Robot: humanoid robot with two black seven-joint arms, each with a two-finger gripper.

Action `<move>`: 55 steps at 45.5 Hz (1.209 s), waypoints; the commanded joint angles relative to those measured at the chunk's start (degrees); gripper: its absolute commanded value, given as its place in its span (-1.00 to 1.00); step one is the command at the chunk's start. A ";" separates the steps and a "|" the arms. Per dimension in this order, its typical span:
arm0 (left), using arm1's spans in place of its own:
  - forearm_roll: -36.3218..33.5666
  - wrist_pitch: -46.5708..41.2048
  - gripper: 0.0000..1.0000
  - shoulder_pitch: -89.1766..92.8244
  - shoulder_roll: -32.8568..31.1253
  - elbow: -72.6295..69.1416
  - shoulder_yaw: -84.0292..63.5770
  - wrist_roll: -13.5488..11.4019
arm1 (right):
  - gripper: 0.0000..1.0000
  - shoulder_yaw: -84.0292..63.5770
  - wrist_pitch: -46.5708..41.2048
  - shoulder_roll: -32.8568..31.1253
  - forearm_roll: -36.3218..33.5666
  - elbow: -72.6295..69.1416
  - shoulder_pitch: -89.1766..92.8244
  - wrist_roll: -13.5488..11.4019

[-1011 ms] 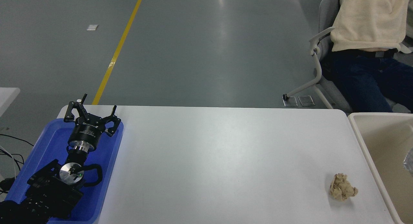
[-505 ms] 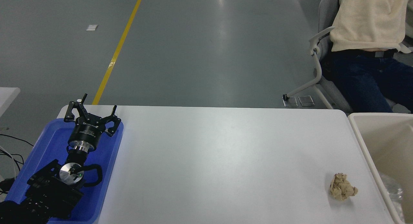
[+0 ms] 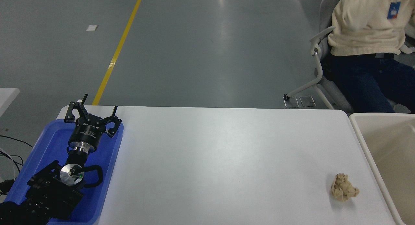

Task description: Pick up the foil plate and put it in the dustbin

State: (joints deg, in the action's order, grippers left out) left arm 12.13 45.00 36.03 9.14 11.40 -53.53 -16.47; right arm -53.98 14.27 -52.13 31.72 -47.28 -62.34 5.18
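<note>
The cream-beige dustbin stands against the table's right edge, and only its left part shows. The foil plate is out of view; none of the bin's visible inside shows it. My left gripper is parked at the lower left over the blue tray, its fingers spread open with nothing between them. My right arm and its gripper do not appear in the picture.
A crumpled tan paper ball lies on the white table near the bin's left wall. A person in a cream sweater sits on a chair beyond the table's far right corner.
A shiny foil piece seen at the bin's right edge dropped lower inside the bin and is now gone from sight. The seated person has shifted slightly. The left arm has not moved.
</note>
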 commanded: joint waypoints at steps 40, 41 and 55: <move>0.00 0.00 1.00 0.00 0.00 0.03 0.00 0.03 | 1.00 -30.31 -57.42 20.74 -0.87 -39.91 -64.39 -0.08; 0.00 0.00 1.00 0.00 0.00 0.03 0.00 0.03 | 1.00 -30.31 -57.42 22.06 -1.39 -40.00 -64.83 -0.08; 0.00 0.00 1.00 0.00 0.00 0.03 0.00 0.03 | 1.00 -29.60 -59.27 32.70 -9.13 -40.35 -78.01 -0.08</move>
State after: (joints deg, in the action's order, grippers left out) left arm 12.12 45.00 36.04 9.14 11.41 -53.53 -16.44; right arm -84.09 -41.74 -26.77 26.66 -87.24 -130.64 5.11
